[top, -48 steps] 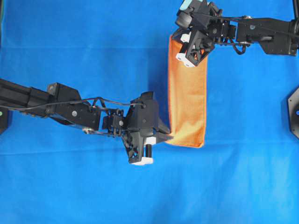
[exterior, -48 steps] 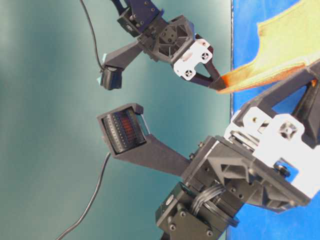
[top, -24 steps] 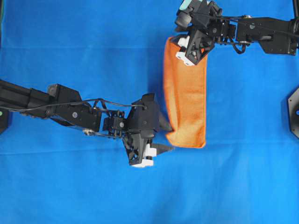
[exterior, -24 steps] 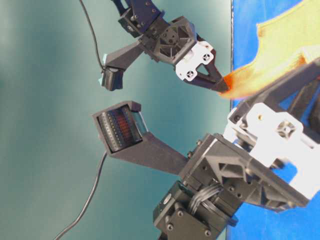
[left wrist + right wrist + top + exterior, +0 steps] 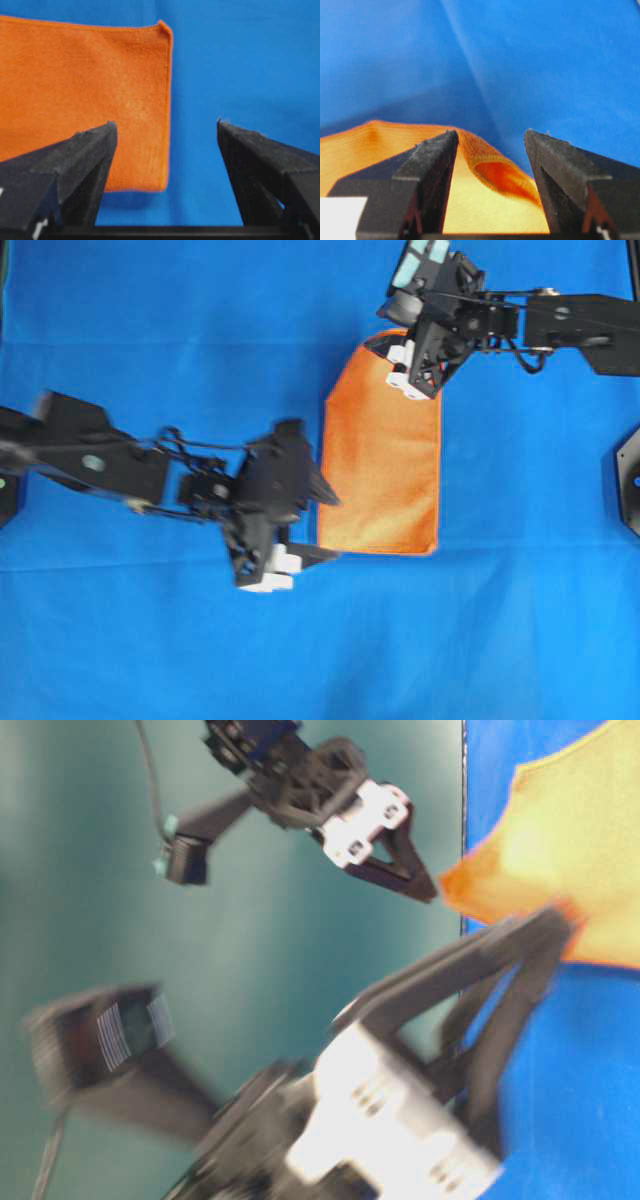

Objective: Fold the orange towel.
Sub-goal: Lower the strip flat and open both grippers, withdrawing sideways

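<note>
Overhead exterior: orange towel [image 5: 385,450] edges ringed by bare blue cloth [image 5: 200,330].

No readable text, labels, brand names, numbers or signs in any view, orange towel [image 5: 383,462] plain, blue cloth [image 5: 200,640] plain, arm housings unmarked, table-level view too blurred to read

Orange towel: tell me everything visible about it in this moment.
The orange towel is a bright, fuzzy cloth with a thin stitched hem, folded into an upright rectangle lying on the blue cloth. Its top left corner is rounded and slightly lifted. Both the left gripper and right gripper are open, holding nothing.
</note>
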### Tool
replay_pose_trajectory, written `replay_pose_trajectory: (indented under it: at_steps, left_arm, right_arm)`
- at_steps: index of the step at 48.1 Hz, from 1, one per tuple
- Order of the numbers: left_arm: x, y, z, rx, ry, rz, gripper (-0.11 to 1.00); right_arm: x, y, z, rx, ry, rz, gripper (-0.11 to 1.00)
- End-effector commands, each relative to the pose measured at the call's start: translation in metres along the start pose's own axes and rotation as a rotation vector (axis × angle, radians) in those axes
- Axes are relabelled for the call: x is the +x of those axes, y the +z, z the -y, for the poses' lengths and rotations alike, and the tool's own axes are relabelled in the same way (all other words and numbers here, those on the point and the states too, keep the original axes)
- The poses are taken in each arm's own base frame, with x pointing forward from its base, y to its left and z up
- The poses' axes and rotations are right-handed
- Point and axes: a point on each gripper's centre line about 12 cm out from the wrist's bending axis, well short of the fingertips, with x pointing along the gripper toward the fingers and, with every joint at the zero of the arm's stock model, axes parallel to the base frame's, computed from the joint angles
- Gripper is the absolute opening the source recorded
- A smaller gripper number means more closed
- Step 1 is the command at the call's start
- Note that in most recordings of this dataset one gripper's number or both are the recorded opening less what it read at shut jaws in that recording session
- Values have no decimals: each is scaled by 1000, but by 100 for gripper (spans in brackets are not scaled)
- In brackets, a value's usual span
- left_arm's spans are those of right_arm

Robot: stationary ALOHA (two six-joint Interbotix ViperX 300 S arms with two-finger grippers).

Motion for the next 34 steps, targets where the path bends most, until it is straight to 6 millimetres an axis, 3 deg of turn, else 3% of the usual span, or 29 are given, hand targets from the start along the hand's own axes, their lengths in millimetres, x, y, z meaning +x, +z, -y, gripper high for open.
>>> replay_pose_trajectory:
  at_steps: [1,14,26,34]
  left_arm:
    - [-28,18,0,1,-5,68,74]
    - [-68,-12,-28,-40,51,99,74]
    - [-113,-32,-57,-72,119,296,74]
    - [-127,-49,-73,-95,167,353,74]
  right_arm:
    - [-25,14,-3,-5,4,68,60]
    - [-80,-7,-7,15,21,140,60]
    - [-129,-36,-15,58,72,233,60]
    - [-139,-62,-17,113,100,248,60]
